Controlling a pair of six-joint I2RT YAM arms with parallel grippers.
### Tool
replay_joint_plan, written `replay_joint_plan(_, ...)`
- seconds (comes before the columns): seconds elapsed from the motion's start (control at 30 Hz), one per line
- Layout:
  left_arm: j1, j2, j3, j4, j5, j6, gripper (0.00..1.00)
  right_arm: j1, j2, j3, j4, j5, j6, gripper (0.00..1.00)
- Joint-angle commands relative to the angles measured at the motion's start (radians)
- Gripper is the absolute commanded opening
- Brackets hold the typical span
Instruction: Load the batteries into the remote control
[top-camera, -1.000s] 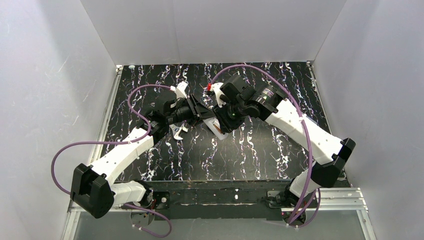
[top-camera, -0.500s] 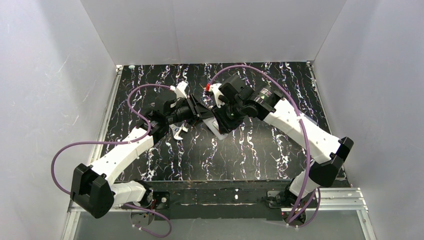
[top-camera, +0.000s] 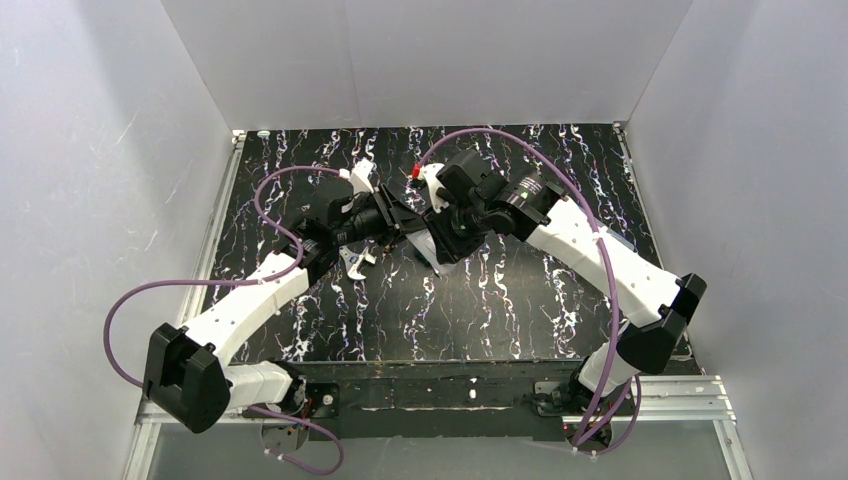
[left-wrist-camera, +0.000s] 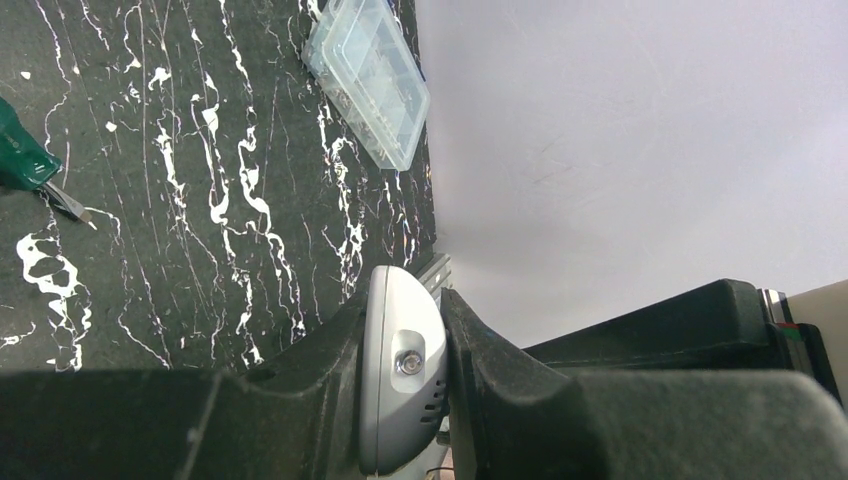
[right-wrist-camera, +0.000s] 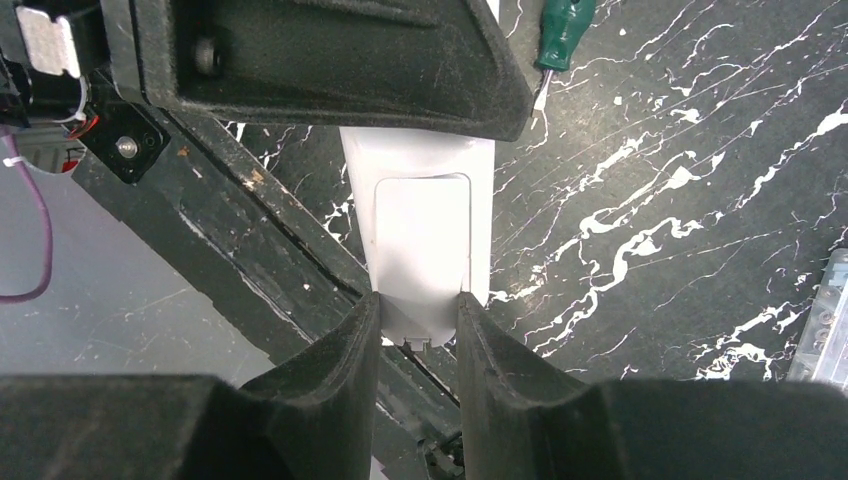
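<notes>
We see both arms meeting over the middle of the black marbled table (top-camera: 500, 310), a little toward its far side. The remote control (right-wrist-camera: 425, 230) hangs between them, gripped at one end. The left gripper (left-wrist-camera: 400, 340) is narrowed onto one end, its fingers pressed against the two sides of the casing. The right gripper (right-wrist-camera: 418, 310) pinches the sides of the rectangular panel on the plain white back.

White walls (top-camera: 420, 60) close the table on the left, far and right. Bare tabletop lies on the near side of the grippers and to their right. A green-handled screwdriver (right-wrist-camera: 565, 30) lies on the table near the remote. A clear plastic box (left-wrist-camera: 368, 80) sits against the right wall, well apart from it.
</notes>
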Motion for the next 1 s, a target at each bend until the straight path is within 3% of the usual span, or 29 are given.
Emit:
replay_joint_plan(0.0, -0.013, -0.006, 0.050, 0.056, 0.076, -0.027, 0.00, 0.007, 0.000, -0.004, 0.145, 0.070, 0.004, 0.30)
replay_joint_plan(0.2, -0.014, -0.002, 0.065, 0.051, 0.094, -0.032, 0.00, 0.006, -0.004, -0.017, 0.157, 0.129, -0.016, 0.32)
replay_joint_plan(0.53, -0.013, 0.024, 0.086, 0.066, 0.100, -0.049, 0.00, 0.005, -0.007, -0.027, 0.174, 0.133, -0.018, 0.50)
replay_joint_plan(0.97, -0.014, 0.037, 0.093, 0.074, 0.106, -0.065, 0.00, 0.004, -0.042, -0.025, 0.212, 0.167, -0.022, 0.65)
